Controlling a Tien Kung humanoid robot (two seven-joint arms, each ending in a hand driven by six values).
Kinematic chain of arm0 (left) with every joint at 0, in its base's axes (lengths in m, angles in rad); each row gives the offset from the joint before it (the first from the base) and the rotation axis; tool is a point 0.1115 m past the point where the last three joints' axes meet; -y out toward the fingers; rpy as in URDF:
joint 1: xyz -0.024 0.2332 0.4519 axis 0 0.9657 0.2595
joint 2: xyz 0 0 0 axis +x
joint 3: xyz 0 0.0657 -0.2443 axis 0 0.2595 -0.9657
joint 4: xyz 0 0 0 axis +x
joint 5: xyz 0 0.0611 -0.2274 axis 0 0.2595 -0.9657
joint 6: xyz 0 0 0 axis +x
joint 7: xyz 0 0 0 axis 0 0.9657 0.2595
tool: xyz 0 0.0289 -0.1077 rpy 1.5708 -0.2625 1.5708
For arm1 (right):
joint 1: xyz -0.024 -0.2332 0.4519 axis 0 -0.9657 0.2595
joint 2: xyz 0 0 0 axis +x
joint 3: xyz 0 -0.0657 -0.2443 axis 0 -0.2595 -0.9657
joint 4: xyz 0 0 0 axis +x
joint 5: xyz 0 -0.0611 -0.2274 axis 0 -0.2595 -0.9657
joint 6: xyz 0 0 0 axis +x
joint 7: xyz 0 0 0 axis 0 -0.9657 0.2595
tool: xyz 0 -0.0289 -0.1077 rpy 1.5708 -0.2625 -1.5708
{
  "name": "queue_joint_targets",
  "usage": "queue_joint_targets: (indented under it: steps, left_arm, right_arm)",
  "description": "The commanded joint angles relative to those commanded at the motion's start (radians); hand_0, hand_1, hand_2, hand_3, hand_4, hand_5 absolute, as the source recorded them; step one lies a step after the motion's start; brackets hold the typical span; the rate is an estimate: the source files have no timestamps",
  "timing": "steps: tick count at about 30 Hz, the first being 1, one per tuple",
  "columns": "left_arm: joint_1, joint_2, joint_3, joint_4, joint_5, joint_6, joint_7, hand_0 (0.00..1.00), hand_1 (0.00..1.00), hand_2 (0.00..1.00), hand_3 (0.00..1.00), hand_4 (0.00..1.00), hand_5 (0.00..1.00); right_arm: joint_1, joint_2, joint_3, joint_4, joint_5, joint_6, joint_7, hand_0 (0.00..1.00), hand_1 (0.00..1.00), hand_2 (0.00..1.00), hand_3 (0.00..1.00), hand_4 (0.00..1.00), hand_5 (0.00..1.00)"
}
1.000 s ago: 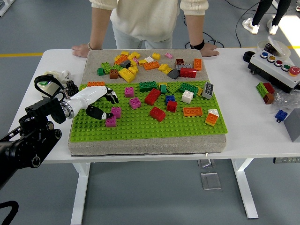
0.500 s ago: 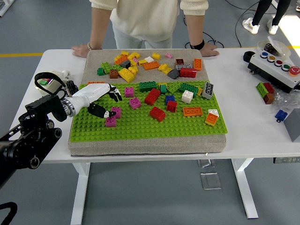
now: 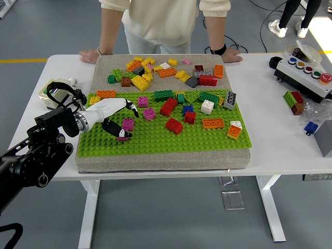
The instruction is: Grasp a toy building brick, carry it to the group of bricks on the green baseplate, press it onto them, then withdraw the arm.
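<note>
Magenta bricks, four on the green baseplate: my left hand hovers with fingers loosely spread, empty, over the two left ones; two more lie farther right.

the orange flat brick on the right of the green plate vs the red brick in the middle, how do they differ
The orange brick is low and flat; the red brick is taller and blockier. The orange brick lies nearly square to the green baseplate, while the red brick sits turned at an angle. The orange brick is close to an orange-and-white brick; the red brick is close to another red brick. Both rest loose on the baseplate, away from the left hand.
</note>
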Motion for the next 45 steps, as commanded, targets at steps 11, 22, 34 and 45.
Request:
queue_joint_targets:
  steps: [11,22,34,45]
  left_arm:
    - [0.008,0.006,0.008,-0.012,0.004,-0.023,0.008,0.947,0.853,0.839,0.607,0.998,0.491]
    - [0.000,-0.001,0.017,0.021,0.002,-0.023,0.017,0.986,0.885,0.896,0.616,0.998,0.563]
    - [-0.002,-0.001,0.017,0.031,0.020,-0.031,0.024,0.989,0.892,0.907,0.617,0.998,0.560]
    - [0.008,0.012,0.001,0.011,0.022,-0.045,0.024,0.985,0.880,0.895,0.612,0.998,0.581]
  right_arm:
    - [-0.001,0.001,-0.003,0.000,-0.001,0.000,0.001,0.753,0.676,0.724,0.652,0.909,0.490]
    - [0.000,0.001,-0.005,0.000,0.000,0.001,-0.001,0.753,0.676,0.724,0.651,0.909,0.489]
    - [0.002,0.000,-0.001,0.000,-0.001,0.002,0.000,0.754,0.676,0.725,0.651,0.909,0.489]
    - [0.000,-0.002,0.005,0.000,-0.003,0.001,0.000,0.753,0.676,0.725,0.651,0.909,0.489]
